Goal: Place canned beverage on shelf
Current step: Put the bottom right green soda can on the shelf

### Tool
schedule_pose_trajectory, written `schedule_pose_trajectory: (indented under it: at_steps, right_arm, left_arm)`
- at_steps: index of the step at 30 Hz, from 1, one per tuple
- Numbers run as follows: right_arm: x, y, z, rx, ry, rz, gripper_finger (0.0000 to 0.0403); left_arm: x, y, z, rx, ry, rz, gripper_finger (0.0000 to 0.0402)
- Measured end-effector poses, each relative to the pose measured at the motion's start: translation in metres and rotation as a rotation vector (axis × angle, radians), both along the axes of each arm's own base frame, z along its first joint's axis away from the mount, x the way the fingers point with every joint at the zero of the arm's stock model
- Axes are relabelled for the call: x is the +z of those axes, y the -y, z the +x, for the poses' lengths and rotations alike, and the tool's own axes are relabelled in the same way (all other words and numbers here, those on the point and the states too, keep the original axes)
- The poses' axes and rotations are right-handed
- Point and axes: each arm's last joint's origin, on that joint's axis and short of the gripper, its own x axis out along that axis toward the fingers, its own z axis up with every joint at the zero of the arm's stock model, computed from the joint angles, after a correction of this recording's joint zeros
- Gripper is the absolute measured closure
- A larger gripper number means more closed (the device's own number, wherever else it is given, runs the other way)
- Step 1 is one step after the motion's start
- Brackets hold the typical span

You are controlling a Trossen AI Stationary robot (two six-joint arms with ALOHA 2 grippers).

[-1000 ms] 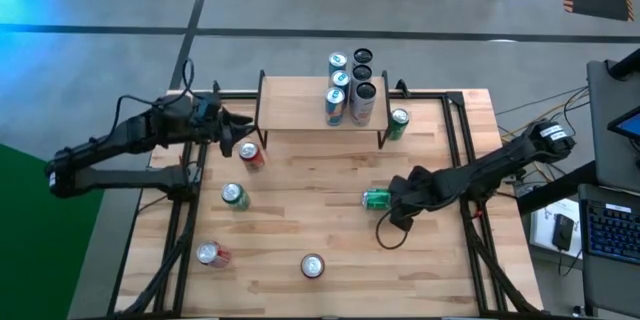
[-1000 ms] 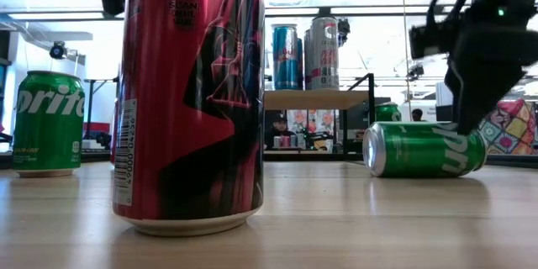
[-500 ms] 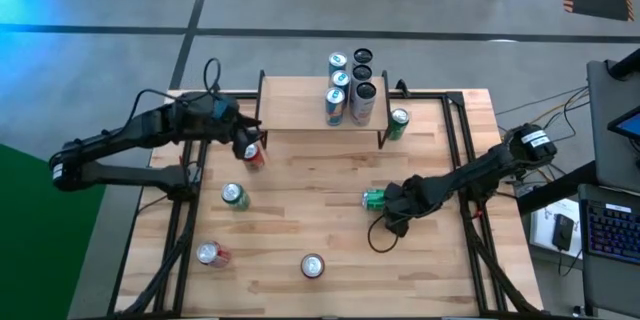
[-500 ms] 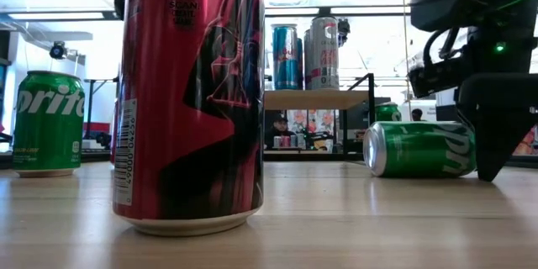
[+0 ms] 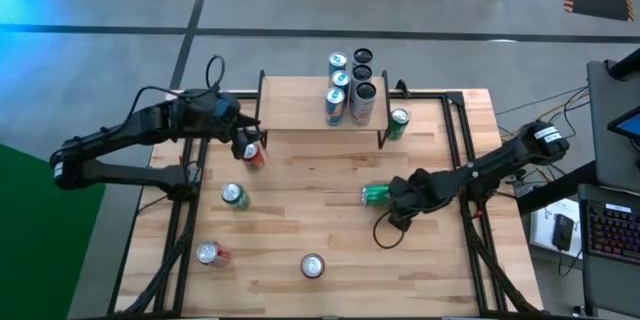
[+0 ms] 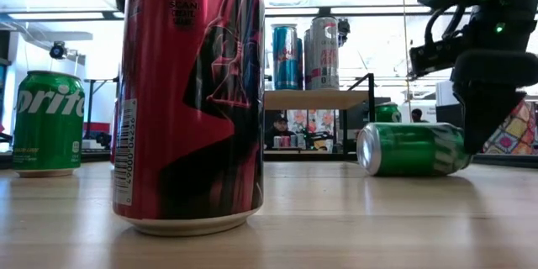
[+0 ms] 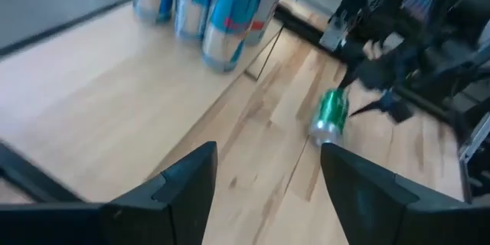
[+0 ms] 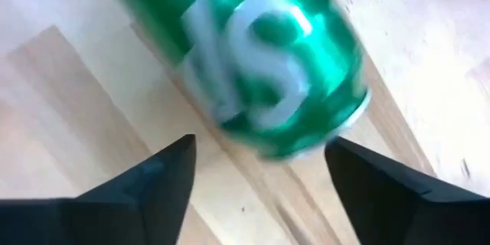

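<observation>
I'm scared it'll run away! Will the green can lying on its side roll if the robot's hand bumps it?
Probably. The green can lies on its round side on the smooth wooden table, so a nudge could roll it. Its shiny metal may slip between the right hand's fingers.

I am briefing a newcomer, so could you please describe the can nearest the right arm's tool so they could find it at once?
Start at the small shelf at the table's far edge, then come toward the near side and right, to where the right tool reaches in. The green can there is the only one on its side; all others stand upright.
</observation>
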Motion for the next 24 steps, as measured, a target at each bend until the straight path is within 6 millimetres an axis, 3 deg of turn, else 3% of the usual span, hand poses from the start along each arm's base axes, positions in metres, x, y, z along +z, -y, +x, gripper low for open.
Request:
schedule_pose_trajectory:
  at_steps: [6,10,17,24]
  right_arm:
    - [0.009,0.002,-0.001,0.090,0.049,-0.048,0.0037]
    - [0.007,0.006,0.003,0.205,0.045,-0.163,0.0010]
    - [-0.006,0.016,0.016,0.187,0.026,-0.099,0.0018]
    - [-0.014,0.025,0.026,0.186,0.039,-0.125,0.0062]
  left_arm:
    - [-0.009,-0.001,0.003,0.005,-0.084,-0.034,0.0182]
    - [-0.013,-0.002,0.008,0.009,-0.102,-0.047,0.0182]
    - [-0.021,-0.004,0.020,-0.037,-0.138,-0.096,0.0182]
    - [-0.032,-0.002,0.035,-0.095,-0.191,-0.142,0.0182]
